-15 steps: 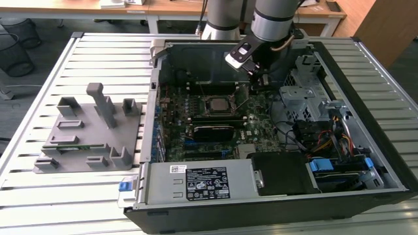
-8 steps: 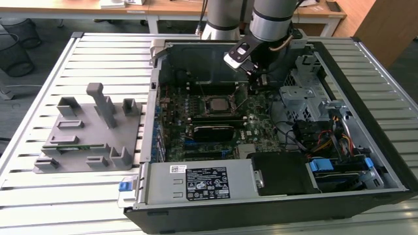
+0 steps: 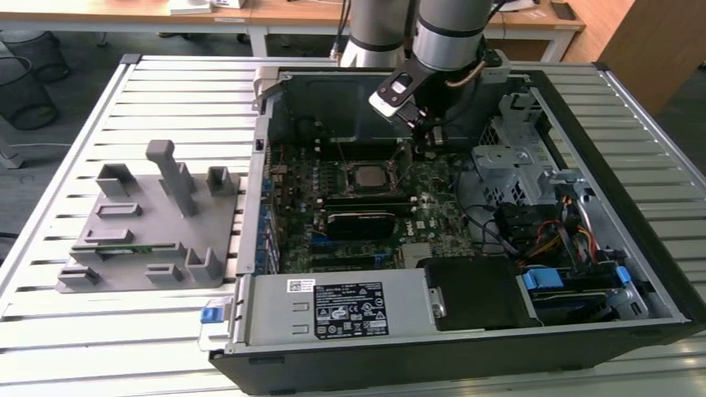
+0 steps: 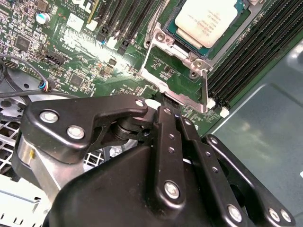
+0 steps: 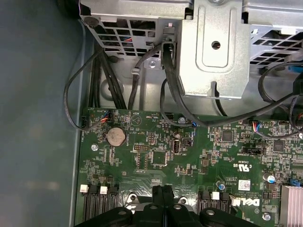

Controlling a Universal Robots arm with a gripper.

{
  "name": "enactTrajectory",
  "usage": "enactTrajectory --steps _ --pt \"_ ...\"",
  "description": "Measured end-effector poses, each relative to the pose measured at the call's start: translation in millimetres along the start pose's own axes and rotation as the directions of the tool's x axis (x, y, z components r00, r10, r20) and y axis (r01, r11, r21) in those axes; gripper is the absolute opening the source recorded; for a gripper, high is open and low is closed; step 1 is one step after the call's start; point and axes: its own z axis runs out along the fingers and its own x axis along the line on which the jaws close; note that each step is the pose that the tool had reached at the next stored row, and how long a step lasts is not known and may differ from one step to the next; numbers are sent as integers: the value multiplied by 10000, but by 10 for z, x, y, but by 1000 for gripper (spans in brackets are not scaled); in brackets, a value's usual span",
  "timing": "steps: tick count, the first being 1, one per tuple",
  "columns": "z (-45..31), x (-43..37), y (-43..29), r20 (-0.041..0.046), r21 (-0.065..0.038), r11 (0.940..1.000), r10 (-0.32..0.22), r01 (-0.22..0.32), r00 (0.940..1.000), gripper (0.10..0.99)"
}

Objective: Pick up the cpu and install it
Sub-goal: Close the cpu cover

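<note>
Black gripper [image 5: 163, 189], jaws pressed together with nothing between them, tips hanging just above the green motherboard [image 5: 156, 158] inside the open computer case [image 3: 464, 362]. The cpu [image 4: 208, 19] lies flat in its socket frame [image 4: 161, 38] (silvery top up), near the gripper but not touching it. In the exterior view it sits toward that view's left of the tips. Grey fixture block [image 3: 155, 223] stands on the slatted table [image 3: 132, 339], right beside the case.

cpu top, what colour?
The cpu has a silvery-grey metal top with a greenish rim; it shows best in the second wrist view.
</note>
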Motion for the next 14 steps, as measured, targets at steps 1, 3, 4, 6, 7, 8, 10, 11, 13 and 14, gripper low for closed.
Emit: enactTrajectory --steps 1,3,4,6,7,8,10,11,13,14 --pt "0 0 -1 -1 0 10000 0 0 10000 106" --pt "0 0 -4 -1 0 10000 0 0 10000 106" --pt "1 0 -5 -1 0 10000 1 -1 10000 106" --pt "1 1 -11 -1 0 10000 0 0 10000 106" --pt "1 1 -15 -1 -1 10000 0 0 10000 106" --pt "1 1 -20 -1 0 10000 0 0 10000 106" --pt "2 2 -34 -1 0 10000 0 0 10000 106" --pt "2 2 -40 -1 0 10000 0 0 10000 106" --pt "3 3 -54 -1 0 10000 0 0 10000 106" --pt "3 3 -61 -1 0 10000 0 0 10000 106"
